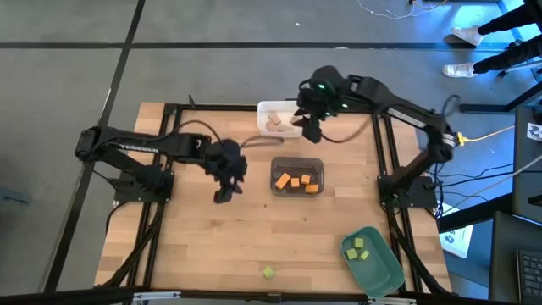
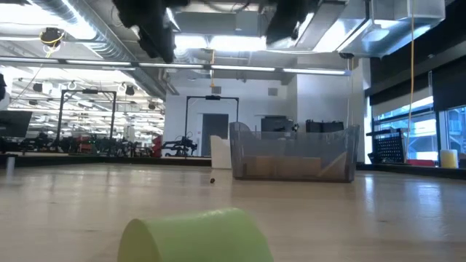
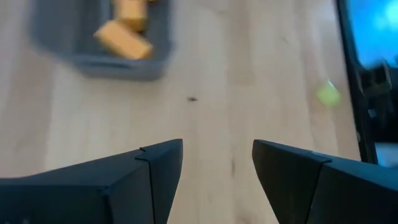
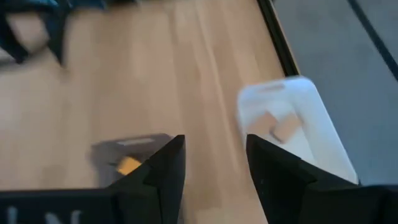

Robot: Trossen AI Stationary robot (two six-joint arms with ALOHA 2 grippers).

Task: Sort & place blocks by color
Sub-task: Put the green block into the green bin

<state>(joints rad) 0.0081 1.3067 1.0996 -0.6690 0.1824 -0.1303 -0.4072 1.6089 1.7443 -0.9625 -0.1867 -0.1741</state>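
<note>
Your two matte black jointed arms, left arm with pale lettering, right arm showing a green light, black cables, wedge-shaped dark fingers.

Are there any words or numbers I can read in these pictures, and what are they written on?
"TROSSEN": pale letters along the left arm, small and only just readable from above.
Sheets with dark marks on the floor past the table's right side: too small to read.
Nothing readable on the bins, the blocks or the table.

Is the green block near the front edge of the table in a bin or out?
Out. The lone green block lies on bare table, apart from the green bin.
</note>
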